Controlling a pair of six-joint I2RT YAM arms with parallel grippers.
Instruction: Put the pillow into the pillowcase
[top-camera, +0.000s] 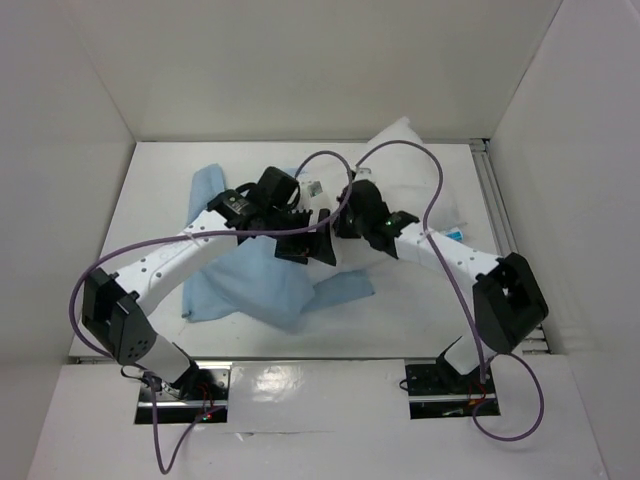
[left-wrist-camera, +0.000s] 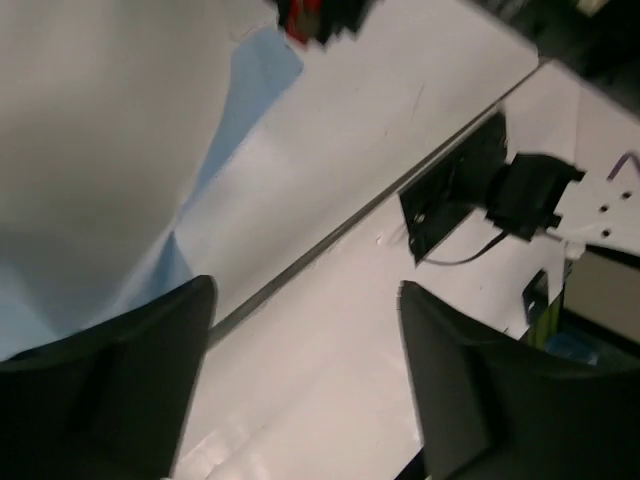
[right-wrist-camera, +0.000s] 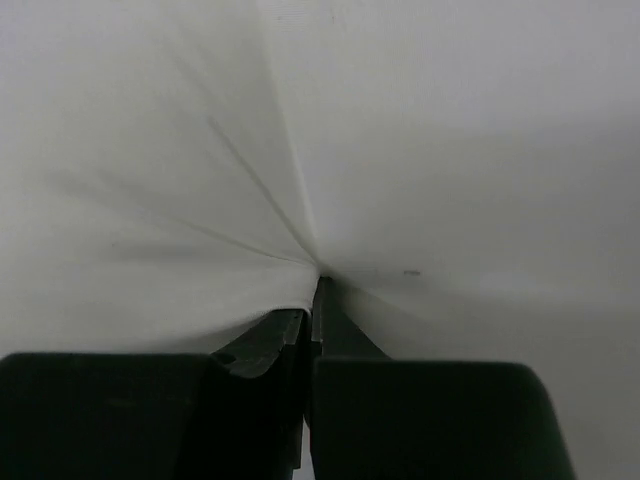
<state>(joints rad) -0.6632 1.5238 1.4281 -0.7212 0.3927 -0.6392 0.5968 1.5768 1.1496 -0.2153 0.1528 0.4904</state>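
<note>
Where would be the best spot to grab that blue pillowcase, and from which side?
Probably the loose near corner of the pillowcase, from above: it lies limp and flat on the table, sticking out beside the pillow, so an edge pinch suits.

White table (top-camera: 420, 312) enclosed by plain white walls (top-camera: 300, 60).

The right gripper (right-wrist-camera: 318, 292) has its jaws pressed tight together on a pinch of the white pillow (right-wrist-camera: 460, 140), and creases fan outward across the fabric from that pinch.
</note>
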